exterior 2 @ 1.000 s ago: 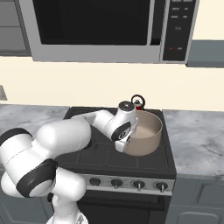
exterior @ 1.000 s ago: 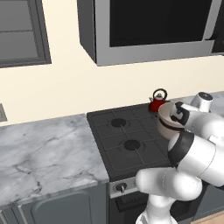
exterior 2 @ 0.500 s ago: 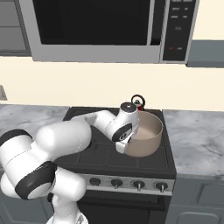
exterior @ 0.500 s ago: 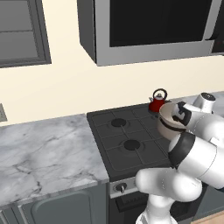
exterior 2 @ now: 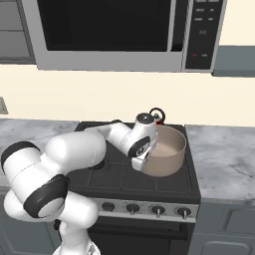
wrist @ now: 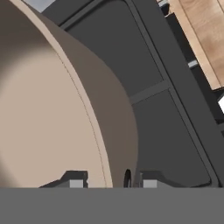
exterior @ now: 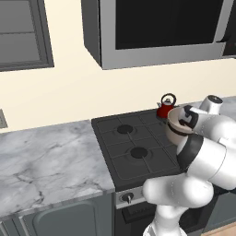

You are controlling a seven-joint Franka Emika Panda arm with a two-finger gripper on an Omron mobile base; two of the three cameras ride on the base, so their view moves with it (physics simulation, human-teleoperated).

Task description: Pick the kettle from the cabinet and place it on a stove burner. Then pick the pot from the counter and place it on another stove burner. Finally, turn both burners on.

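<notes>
While astride pot (wrist: pixel 52 113) rim, pincer (wrist: pixel 113 183)

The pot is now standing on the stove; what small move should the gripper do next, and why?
Probably open a little wider and lift straight up. In the hand view the gripper straddles the rim of the pot, which sits on the cooktop in front of the kettle.
</notes>
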